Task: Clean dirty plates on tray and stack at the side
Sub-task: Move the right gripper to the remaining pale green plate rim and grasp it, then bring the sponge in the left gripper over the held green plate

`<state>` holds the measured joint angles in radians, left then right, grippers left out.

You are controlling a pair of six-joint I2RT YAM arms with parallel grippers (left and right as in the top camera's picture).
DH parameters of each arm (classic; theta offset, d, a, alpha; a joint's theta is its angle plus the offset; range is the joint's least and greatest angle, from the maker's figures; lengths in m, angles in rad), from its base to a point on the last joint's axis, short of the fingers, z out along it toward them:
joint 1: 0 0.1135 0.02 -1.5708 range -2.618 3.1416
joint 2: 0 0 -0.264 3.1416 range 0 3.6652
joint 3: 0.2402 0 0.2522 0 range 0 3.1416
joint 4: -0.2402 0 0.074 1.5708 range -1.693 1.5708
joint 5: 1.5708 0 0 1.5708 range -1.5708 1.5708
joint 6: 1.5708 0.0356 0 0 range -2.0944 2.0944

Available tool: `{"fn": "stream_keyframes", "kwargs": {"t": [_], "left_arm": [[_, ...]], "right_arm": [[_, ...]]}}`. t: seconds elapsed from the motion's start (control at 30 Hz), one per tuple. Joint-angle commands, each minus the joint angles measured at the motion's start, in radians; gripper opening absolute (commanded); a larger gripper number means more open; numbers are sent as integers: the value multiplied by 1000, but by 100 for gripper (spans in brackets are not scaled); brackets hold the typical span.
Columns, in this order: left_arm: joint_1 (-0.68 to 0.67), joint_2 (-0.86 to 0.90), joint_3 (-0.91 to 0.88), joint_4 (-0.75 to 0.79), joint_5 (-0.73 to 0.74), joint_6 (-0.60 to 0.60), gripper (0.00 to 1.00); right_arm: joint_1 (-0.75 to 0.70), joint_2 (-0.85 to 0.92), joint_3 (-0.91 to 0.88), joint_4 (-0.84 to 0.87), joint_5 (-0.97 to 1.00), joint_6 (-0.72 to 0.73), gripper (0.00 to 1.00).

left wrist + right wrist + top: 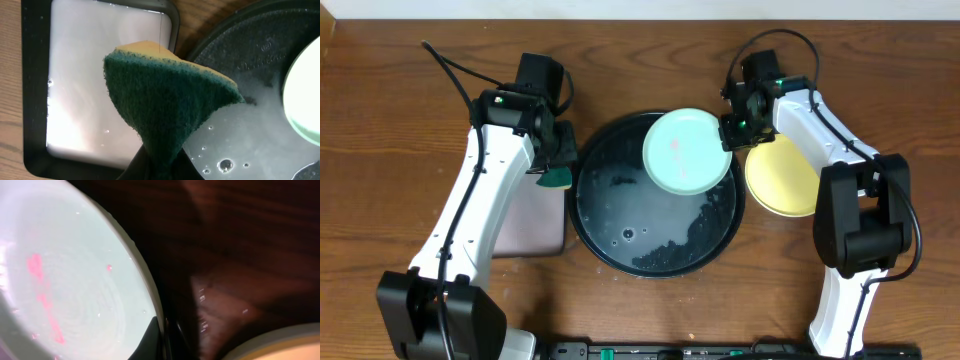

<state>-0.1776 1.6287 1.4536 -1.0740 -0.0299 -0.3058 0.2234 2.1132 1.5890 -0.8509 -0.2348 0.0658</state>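
Found right hand (732, 128) closed tight on right rim of pale mint-blue round plastic plate (685, 150), over upper right of large round black wet tray (610, 245). Logged pale yellow round plate (782, 185) on wooden worktop (380, 150), just right of tray. Noted left hand (548, 152) clamped on green-and-yellow sponge (557, 178) beside tray's left rim.

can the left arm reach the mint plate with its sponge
Probably yes: the left gripper holds the sponge beside the tray, nothing stands between it and the mint plate, whose far rim the right gripper pinches.
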Motion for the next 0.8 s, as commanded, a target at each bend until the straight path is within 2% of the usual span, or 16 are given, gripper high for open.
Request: {"fn": "stream_keyframes", "kwargs": {"t": [0.0,0.1,0.4,0.77], "left_arm": [[4,-8,-3,-1,-11,18,7],[4,-7,-3,3,-8,16,7],[2,-7,-5,21,-4,10,7],[1,-7,-5,38,48,-6,7]], "right_arm": [[26,-66,34,-15,-71,128,1],[50,-81,34,-44,-70,189,1],[134,-52,16,-103,-19,245,1],[188,-49,-159,64,21,351,1]]}}
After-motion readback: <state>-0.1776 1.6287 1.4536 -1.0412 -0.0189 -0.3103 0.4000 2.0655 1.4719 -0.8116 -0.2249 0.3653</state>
